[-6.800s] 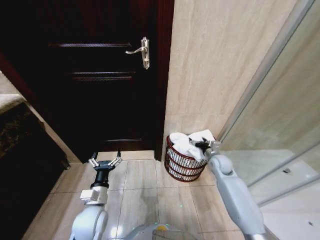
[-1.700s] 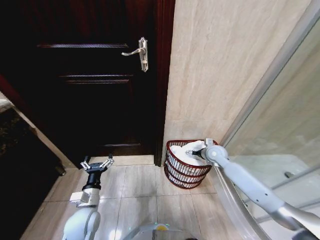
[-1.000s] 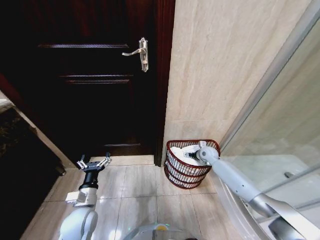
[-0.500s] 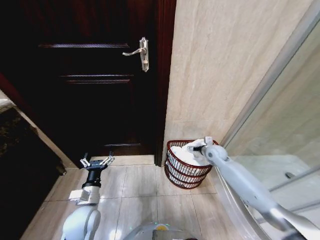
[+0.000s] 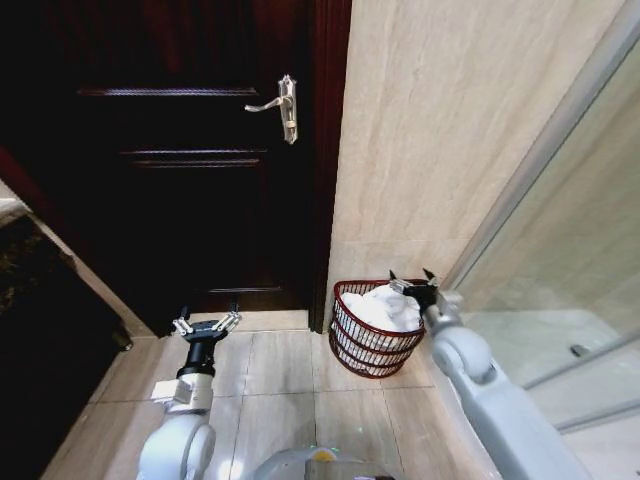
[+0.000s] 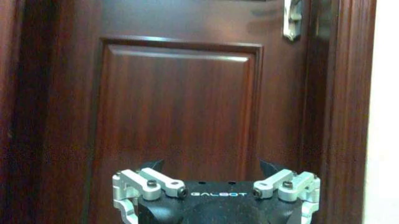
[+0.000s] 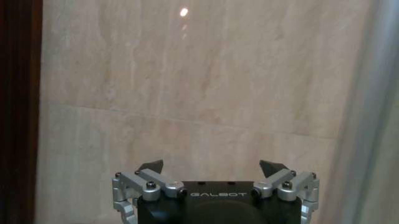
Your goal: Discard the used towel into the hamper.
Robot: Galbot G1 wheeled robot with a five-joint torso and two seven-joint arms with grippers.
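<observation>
While upright, mouth up: reddish-brown wire hamper (image 5: 375, 335) w/ crumpled white towel (image 5: 384, 306) inside; right gripper (image 5: 413, 279) above rim, jaws apart; left gripper (image 5: 207, 321) jaws apart.

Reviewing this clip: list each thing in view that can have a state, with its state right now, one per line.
Towel: white, bunched inside the hamper, not held.
Hamper: upright on the floor by the wall, towel inside.
Right gripper: open, empty, at the hamper's far right rim.
Left gripper: open, empty, held above the floor facing the door.
Door: closed.
Door handle: level, untouched.
</observation>
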